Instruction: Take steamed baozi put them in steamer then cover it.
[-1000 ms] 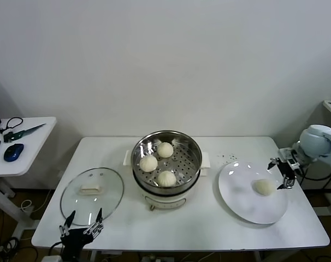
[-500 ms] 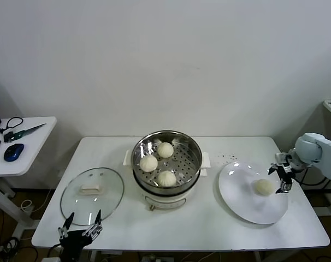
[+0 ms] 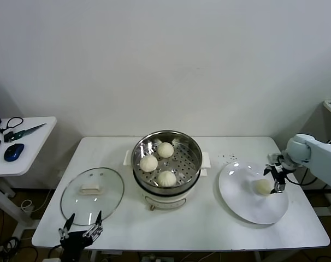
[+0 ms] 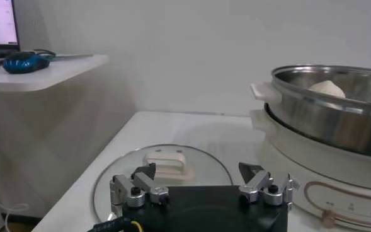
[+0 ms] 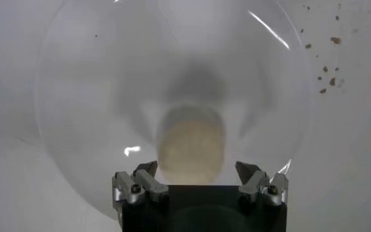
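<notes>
Three steamed baozi (image 3: 149, 163) (image 3: 165, 149) (image 3: 166, 178) lie on the perforated tray of the steamer (image 3: 166, 188) at the table's middle. The last baozi (image 3: 263, 186) lies on the white plate (image 3: 239, 196) at the right; it also shows in the right wrist view (image 5: 191, 148). My right gripper (image 3: 275, 178) is open, hovering just over that baozi's right side, its fingers (image 5: 144, 179) straddling it without touching. The cover (image 3: 92, 195) lies flat on the table at the left, handle up, also in the left wrist view (image 4: 166, 165). My left gripper (image 3: 81, 228) is open, parked at the front edge beside the cover.
A side table (image 3: 29, 147) at the far left holds a blue mouse (image 3: 13, 152) and cables. Dark crumbs (image 3: 226, 158) lie on the table behind the plate. The steamer's wall (image 4: 324, 120) rises behind and to the right of the left gripper (image 4: 201, 183).
My right gripper has moved left and down from the table's right edge to just over the baozi on the plate. The left arm has not moved.
</notes>
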You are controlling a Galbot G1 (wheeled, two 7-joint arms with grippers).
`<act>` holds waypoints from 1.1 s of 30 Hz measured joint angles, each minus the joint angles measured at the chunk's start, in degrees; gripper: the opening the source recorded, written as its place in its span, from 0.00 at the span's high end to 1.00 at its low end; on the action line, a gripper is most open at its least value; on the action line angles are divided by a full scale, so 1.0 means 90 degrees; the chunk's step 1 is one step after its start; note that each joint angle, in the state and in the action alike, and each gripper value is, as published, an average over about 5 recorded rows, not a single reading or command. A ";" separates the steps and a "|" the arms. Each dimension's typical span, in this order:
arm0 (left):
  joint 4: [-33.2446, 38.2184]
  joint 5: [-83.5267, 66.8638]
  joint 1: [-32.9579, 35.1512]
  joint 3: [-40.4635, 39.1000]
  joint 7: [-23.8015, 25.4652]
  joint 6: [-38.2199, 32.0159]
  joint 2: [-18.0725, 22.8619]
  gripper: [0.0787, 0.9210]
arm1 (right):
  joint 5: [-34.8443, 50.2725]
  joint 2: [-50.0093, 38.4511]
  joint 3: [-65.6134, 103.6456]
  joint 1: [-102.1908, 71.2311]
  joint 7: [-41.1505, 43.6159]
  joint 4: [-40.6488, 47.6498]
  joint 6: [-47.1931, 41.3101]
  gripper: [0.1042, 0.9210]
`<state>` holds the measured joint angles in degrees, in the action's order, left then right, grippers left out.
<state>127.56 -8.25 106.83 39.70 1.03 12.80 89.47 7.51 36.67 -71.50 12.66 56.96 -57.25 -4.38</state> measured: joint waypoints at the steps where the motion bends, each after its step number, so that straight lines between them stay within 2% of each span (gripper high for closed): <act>1: 0.0000 0.0000 0.0001 -0.0001 0.0000 0.0000 0.0000 0.12 | 0.0003 0.0019 0.0008 -0.0017 0.0008 0.0018 -0.0002 0.12; 9: -0.0001 -0.0017 0.0009 0.0005 0.0001 0.0005 -0.0002 0.12 | -0.0042 0.0129 0.0048 -0.0113 0.0042 0.0132 -0.0024 0.14; 15: -0.0001 -0.0020 -0.0012 -0.0008 0.0001 0.0022 -0.0001 0.12 | -0.0071 0.0176 0.0070 -0.0117 0.0056 0.0173 -0.0035 0.26; 22: -0.0001 -0.0023 -0.0016 -0.0005 0.0001 0.0030 0.0000 0.12 | 0.0020 0.0124 -0.0047 0.0061 0.0128 0.0043 -0.0106 0.29; 27: -0.0001 -0.0020 -0.0042 -0.0022 0.0004 0.0053 -0.0001 0.12 | 0.0447 0.0103 -0.0604 0.0773 0.0171 -0.0296 -0.0184 0.29; 33: -0.0002 -0.0026 -0.0083 -0.0032 0.0005 0.0067 -0.0024 0.12 | 0.1409 0.0326 -0.1802 0.2444 0.0260 -0.0963 -0.0313 0.29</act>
<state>127.55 -8.48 106.08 39.41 1.08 13.40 89.25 20.19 39.60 -87.72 34.65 59.30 -65.91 -7.20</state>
